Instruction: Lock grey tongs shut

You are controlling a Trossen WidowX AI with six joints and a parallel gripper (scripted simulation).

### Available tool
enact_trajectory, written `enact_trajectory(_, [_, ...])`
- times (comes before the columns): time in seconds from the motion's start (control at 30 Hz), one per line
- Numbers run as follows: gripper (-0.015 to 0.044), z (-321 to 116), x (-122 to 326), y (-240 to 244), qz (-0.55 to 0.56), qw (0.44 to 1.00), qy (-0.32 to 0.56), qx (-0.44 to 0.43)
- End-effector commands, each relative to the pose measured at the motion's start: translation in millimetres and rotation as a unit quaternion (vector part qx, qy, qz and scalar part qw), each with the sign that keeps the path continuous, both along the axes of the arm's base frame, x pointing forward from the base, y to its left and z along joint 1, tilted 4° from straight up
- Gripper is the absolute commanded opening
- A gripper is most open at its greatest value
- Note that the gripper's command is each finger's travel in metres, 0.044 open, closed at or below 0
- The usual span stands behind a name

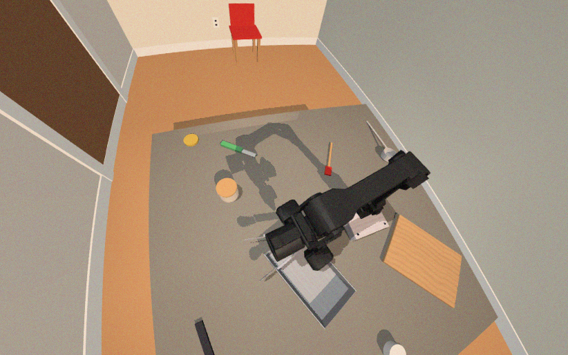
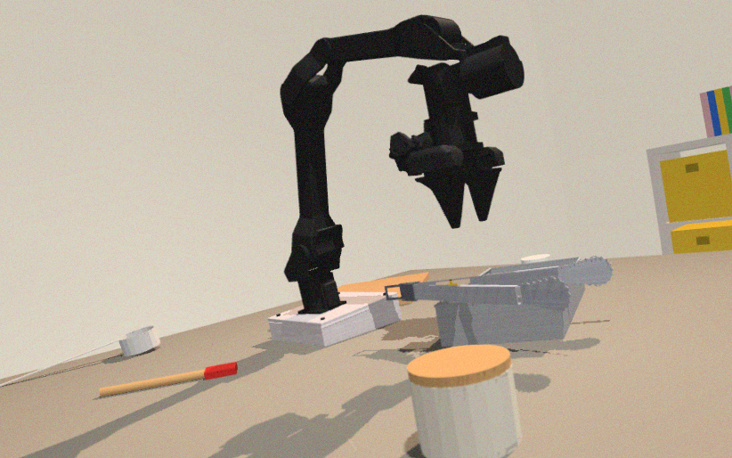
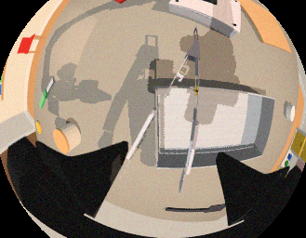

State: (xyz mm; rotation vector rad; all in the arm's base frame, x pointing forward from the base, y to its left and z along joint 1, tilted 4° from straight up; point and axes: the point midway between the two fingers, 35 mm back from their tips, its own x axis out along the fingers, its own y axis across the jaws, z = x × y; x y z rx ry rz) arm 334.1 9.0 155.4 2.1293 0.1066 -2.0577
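Observation:
The grey tongs (image 2: pixel 471 294) (image 3: pixel 142 132) lie spread in a V across the roasting tin (image 1: pixel 341 304) (image 2: pixel 511 325) (image 3: pixel 267 125). Their hinge end points towards the robot base, and their scalloped tips point away from it, in the exterior view. In the top view the arm hides most of them. My gripper (image 2: pixel 469 223) (image 3: pixel 175 152) is open and empty, pointing down above the tongs and touching nothing. The wooden board (image 1: pixel 423 260) (image 2: pixel 392 280) (image 3: pixel 269 28) lies on the table beside the robot base, with nothing on it.
A lidded jar (image 1: pixel 226 189) (image 2: pixel 460 404) (image 3: pixel 66 138) stands near the tin. A red-ended brush (image 1: pixel 329 158) (image 2: pixel 175 380), a green-handled tool (image 1: pixel 237 148) (image 3: pixel 46 94), a ladle (image 1: pixel 386 152) (image 2: pixel 141 339) and a black bar (image 1: pixel 204 337) (image 3: pixel 194 209) lie farther out.

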Motion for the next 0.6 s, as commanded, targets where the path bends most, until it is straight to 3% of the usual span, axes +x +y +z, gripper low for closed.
enact_trajectory(0.0, [0.0440, -23.0, -15.7, -1.2, -0.050, 0.999, -0.001, 0.003])
enact_trajectory(0.57, [0.0440, -30.6, -19.6, -1.6, -0.060, 0.998, -0.001, 0.003])
